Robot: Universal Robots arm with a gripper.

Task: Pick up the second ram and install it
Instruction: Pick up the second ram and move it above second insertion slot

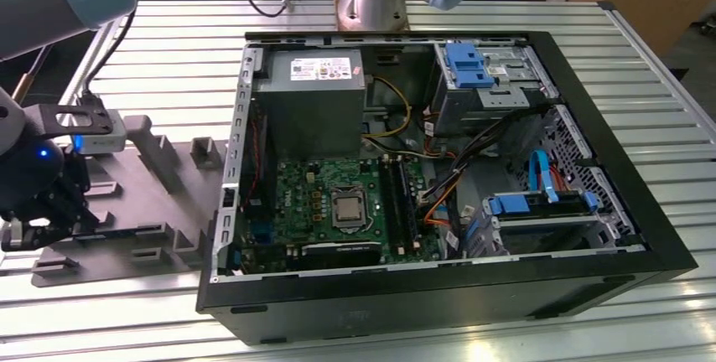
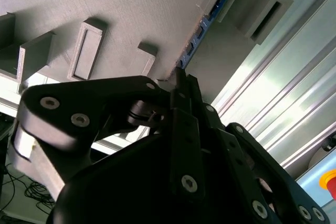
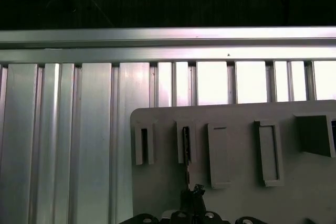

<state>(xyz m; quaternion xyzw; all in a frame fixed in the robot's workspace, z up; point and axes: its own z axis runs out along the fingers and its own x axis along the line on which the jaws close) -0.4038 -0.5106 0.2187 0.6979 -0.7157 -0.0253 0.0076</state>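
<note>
1. The gripper (image 2: 177, 80) is sitting low over the grey tray (image 2: 131, 14). In the second wrist view you are seeing its fingers drawn together into a single narrow tip. Judging from that view, they are pinching the near end of the second ram (image 2: 196, 38), though the contact itself is lying hidden behind the fingers.

2. The second ram is standing on edge in the tray. Its long axis is running straight away from the fingertips, between the raised blocks (image 2: 86, 45), so the stick is lying in line with the closed fingers rather than across them. In the first wrist view you are looking at the same stick (image 3: 186, 142) edge-on, as a thin dark line passing through one slotted block and leading back to the gripper (image 3: 191, 195).

3. In the exterior view the gripper (image 1: 45, 215) is working at the tray (image 1: 146, 203), towards the exterior view's left. The open computer case (image 1: 448, 295) is standing just beside the tray on the slatted table (image 1: 168, 69), and the long black slots (image 1: 397, 203) on its board are lying well apart from the gripper, towards the exterior view's right.
</note>
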